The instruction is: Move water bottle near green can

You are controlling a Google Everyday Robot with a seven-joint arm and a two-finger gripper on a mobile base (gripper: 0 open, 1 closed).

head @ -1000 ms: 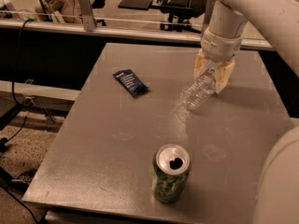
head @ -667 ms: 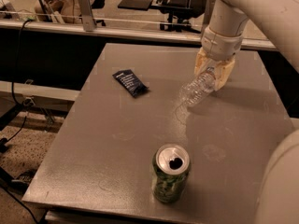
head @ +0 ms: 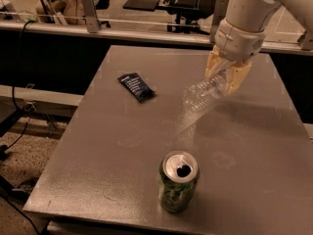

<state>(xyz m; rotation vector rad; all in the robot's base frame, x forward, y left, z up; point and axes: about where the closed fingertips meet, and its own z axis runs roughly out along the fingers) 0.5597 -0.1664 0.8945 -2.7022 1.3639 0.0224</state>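
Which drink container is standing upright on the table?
The green can, near the front edge. The water bottle hangs tilted in the gripper over the far right of the table.

The bottle (head: 201,95) is clear ribbed plastic, held in the matt tan gripper (head: 226,79) over the smooth matt table (head: 117,151); the can (head: 178,182) is glossy metal.

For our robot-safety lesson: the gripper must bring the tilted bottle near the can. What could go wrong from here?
1. The gripper grips the bottle at one end only, the rest sticking out tilted; it might slip or swing.
2. The can stands upright near the front edge of the table; the bottle's free end could knock it over or off.
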